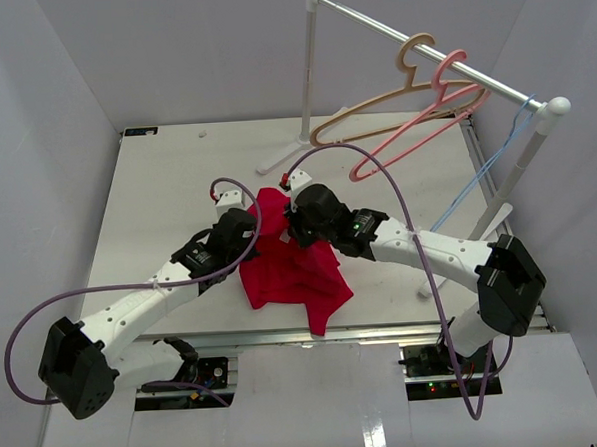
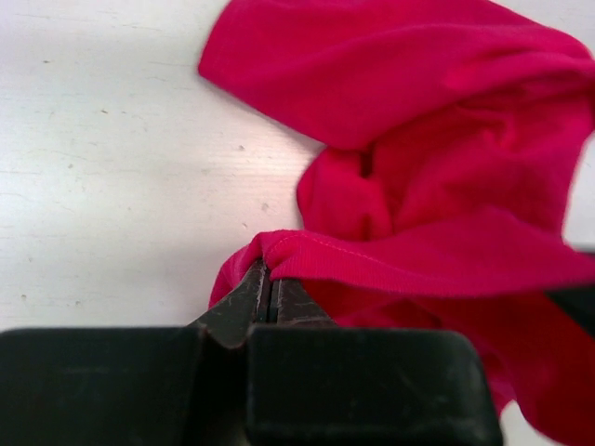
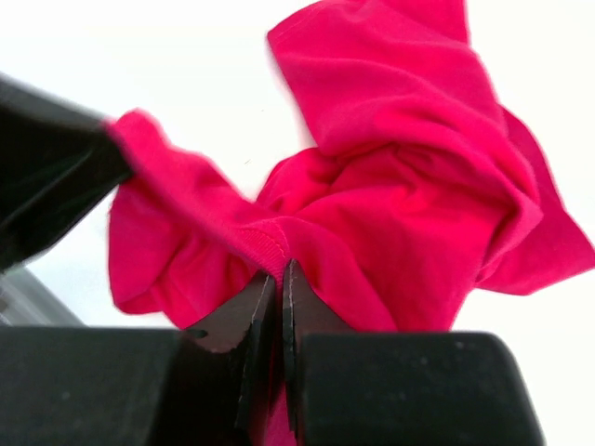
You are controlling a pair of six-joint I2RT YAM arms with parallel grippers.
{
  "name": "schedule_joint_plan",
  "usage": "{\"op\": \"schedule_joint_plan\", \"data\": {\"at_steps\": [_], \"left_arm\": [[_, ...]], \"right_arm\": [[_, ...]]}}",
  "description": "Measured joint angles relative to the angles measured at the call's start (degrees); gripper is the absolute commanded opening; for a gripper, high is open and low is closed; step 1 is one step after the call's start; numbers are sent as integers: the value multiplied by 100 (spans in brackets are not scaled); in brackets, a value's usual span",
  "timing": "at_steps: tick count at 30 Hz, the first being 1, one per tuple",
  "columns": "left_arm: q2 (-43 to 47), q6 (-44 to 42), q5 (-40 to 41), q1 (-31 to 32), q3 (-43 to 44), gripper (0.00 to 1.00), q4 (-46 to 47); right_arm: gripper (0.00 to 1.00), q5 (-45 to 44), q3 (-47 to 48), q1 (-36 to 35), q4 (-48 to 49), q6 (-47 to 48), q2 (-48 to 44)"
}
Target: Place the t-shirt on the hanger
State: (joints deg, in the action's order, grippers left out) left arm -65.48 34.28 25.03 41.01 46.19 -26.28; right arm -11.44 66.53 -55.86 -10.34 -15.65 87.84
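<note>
Pinching t-shirt (image 1: 293, 269) hem tight in left gripper (image 2: 270, 288) and right gripper (image 3: 281, 279), risking a slip from such thin bites when lifting toward hanger (image 1: 476, 177) at two o'clock.

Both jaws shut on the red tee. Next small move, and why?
Probably lift both together, easing slightly apart. Left jaws and right jaws each pinch a hemmed edge of the t-shirt, which lies bunched on the table; the hanger hangs on the rail to the right, so the cloth needs opening first.
</note>
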Motion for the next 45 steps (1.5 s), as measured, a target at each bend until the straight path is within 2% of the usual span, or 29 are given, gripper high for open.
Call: {"op": "schedule_joint_plan", "data": {"at_steps": [2, 3, 5, 12, 21, 29, 32, 39, 45], "left_arm": [[170, 12, 6, 206, -4, 0, -67], [242, 22, 18, 299, -8, 0, -84], [344, 47, 56, 435, -16, 0, -102], [259, 170, 383, 563, -171, 0, -95], [127, 152, 607, 599, -654, 0, 213], [124, 57, 582, 607, -878, 0, 576], [148, 42, 565, 617, -911, 0, 617], [268, 2, 563, 693, -922, 0, 703], [287, -22, 565, 722, -922, 0, 710]], "right_arm": [[24, -139, 162, 2, -125, 1, 114], [35, -199, 237, 2, -174, 1, 173], [48, -315, 301, 2, -232, 8, 228], [69, -980, 303, -89, -735, -211, 29], [75, -2171, 318, -394, -1960, -1072, -1191], [76, -2616, 580, -461, -2725, -1420, -1967], [76, -2719, 1039, -508, -3064, -1411, -1913], [76, -3366, 3037, -569, -3893, -1393, -1247], [77, -4160, 3527, -577, -4548, -1547, -1280]]}}
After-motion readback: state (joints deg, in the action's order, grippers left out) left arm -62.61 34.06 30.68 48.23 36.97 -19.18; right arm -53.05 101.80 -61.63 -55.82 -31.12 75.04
